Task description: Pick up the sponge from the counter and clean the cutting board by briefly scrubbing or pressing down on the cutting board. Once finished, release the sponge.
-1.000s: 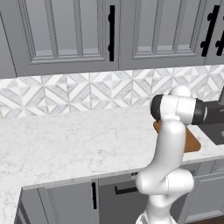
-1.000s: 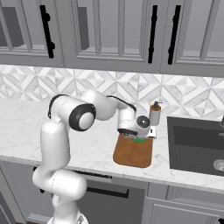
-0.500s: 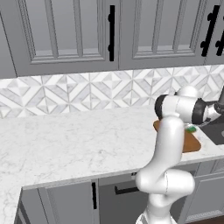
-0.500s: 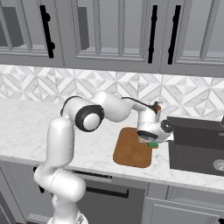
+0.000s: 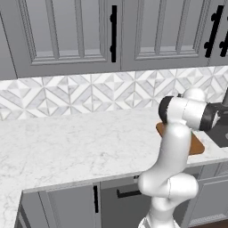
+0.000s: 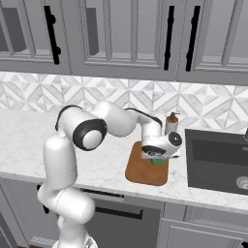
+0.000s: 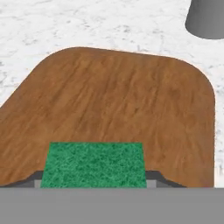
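1. The hand (image 6: 156, 159) hangs low over the cutting board (image 6: 145, 170), at the board's edge nearest the sink (image 6: 218, 160).
2. The hand is closed on the sponge (image 7: 92, 164). In the hand view its green top sits between the two fingertips (image 7: 154, 177); in the right base view a green patch (image 6: 157, 160) shows under the hand.
3. Whether the sponge touches the wood cannot be told.
4. The cutting board (image 7: 118, 105) lies flat on the white marble table (image 6: 29, 140), just beside the sink.
5. A soap dispenser (image 6: 171, 124) stands on the table behind the board, by the backsplash.
6. In the left base view the arm hides most of the board (image 5: 196, 144).
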